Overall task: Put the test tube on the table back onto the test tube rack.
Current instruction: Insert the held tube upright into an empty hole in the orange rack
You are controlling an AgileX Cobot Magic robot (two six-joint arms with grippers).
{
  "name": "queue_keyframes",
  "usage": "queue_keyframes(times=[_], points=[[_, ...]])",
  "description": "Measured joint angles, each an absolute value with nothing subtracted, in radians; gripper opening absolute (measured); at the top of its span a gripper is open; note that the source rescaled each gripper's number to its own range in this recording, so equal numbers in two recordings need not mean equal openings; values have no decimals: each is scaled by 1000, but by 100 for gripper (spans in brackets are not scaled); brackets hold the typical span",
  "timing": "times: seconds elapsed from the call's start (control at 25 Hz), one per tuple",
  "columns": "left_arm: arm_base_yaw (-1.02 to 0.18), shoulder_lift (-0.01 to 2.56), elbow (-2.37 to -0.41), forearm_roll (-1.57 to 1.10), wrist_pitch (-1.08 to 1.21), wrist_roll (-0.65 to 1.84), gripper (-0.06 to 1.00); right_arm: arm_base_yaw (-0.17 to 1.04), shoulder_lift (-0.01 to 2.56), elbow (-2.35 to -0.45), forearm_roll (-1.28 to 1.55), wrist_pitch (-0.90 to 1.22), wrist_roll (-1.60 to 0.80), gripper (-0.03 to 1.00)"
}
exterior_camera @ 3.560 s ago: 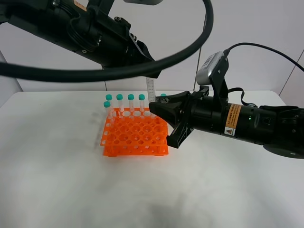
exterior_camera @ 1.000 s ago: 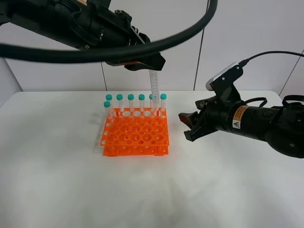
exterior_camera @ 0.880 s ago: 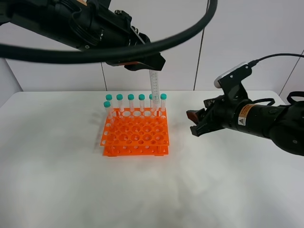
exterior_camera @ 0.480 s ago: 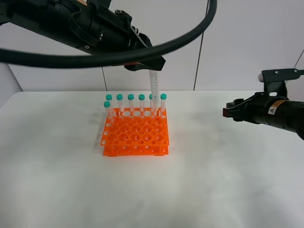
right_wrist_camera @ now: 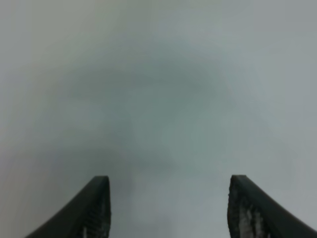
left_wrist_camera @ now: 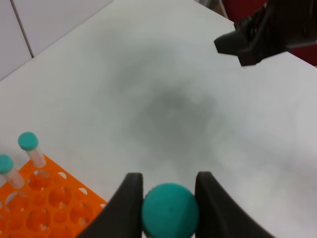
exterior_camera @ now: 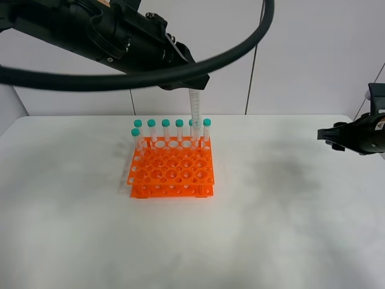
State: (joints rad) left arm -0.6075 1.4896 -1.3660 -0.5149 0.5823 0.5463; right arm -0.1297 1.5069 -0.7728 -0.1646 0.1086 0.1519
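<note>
The test tube (exterior_camera: 194,108) hangs upright with my left gripper (exterior_camera: 190,84) shut on its top. Its lower end reaches down among the teal caps of the back row of the orange test tube rack (exterior_camera: 171,171); whether it sits in a hole I cannot tell. In the left wrist view the tube's teal cap (left_wrist_camera: 170,210) is clamped between the two dark fingers (left_wrist_camera: 130,203), with a corner of the rack (left_wrist_camera: 49,203) beside it. My right gripper (exterior_camera: 331,133) hovers far to the right over the table (exterior_camera: 271,229), open and empty (right_wrist_camera: 171,208).
Several other teal-capped tubes (exterior_camera: 159,129) stand in the rack's back row and left side; two of them (left_wrist_camera: 28,142) show in the left wrist view. A thick black cable (exterior_camera: 240,51) arcs across the top. A grey wall stands behind the table.
My right arm has drawn back from beside the rack to the far right edge of the view. The left gripper and its tube have stayed where they were.
</note>
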Motion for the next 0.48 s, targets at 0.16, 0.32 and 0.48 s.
queue_keyframes(times=[0.16, 0.32, 0.48], points=[[-608, 1490, -1366, -515, 582, 546, 0, -133, 1507, -834, -167, 247, 115, 76], [-608, 1490, -1366, -515, 582, 547, 0, -135, 1482, -858, -129, 362, 67, 76], [-608, 1490, -1366, -515, 582, 555, 0, -135, 1410, -859, 17, 404, -50, 76]])
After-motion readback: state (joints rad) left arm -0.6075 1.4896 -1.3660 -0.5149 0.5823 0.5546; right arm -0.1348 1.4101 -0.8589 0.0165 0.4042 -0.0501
